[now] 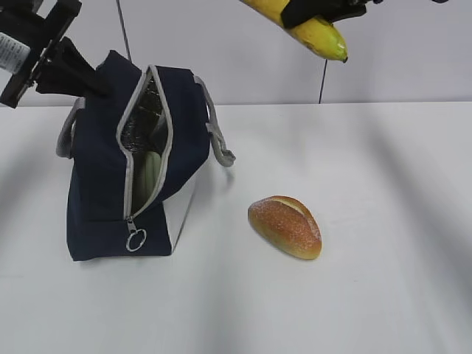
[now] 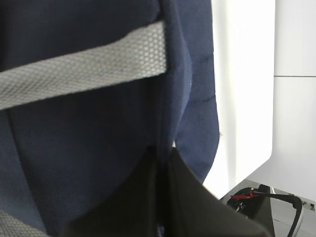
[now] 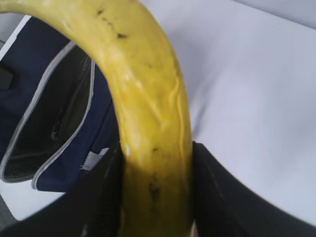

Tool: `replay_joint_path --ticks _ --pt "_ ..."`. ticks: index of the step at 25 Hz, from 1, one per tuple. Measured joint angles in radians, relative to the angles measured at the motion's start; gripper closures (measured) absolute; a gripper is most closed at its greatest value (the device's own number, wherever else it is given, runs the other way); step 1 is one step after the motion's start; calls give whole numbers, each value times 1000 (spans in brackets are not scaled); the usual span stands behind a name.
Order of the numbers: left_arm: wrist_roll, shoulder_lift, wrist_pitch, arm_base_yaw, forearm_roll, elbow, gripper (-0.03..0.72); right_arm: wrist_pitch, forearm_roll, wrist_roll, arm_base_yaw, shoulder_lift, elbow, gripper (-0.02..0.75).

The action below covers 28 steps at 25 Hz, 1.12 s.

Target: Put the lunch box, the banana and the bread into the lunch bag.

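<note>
The navy lunch bag (image 1: pixel 99 184) stands at the left, tilted, its zipper open. A pale green lunch box (image 1: pixel 150 175) shows inside the opening. My left gripper (image 1: pixel 85 81) is shut on the bag's top edge fabric (image 2: pixel 98 148) and holds it up. My right gripper (image 1: pixel 310 11) is shut on the yellow banana (image 1: pixel 317 33) high above the table at the top edge; it fills the right wrist view (image 3: pixel 153 123), with the open bag (image 3: pixel 44 123) below at the left. The bread (image 1: pixel 286 226) lies on the table right of the bag.
The white table (image 1: pixel 383 221) spreads right and in front. A grey strap handle (image 1: pixel 217 129) hangs off the bag's right side, and the ring pull (image 1: pixel 136 240) hangs at its lower front.
</note>
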<state>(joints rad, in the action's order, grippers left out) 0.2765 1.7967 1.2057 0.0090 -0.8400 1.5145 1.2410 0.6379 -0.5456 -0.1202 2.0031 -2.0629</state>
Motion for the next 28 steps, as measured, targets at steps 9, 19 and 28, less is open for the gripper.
replay_joint_path --ticks 9,19,28 --pt "0 0 0 0 0 0 691 2 -40 304 -165 1 45 443" --pt "0 0 0 0 0 0 691 2 -19 667 -226 88 49 443" --pt "0 0 -3 0 1 0 691 -89 105 739 -285 178 51 442"
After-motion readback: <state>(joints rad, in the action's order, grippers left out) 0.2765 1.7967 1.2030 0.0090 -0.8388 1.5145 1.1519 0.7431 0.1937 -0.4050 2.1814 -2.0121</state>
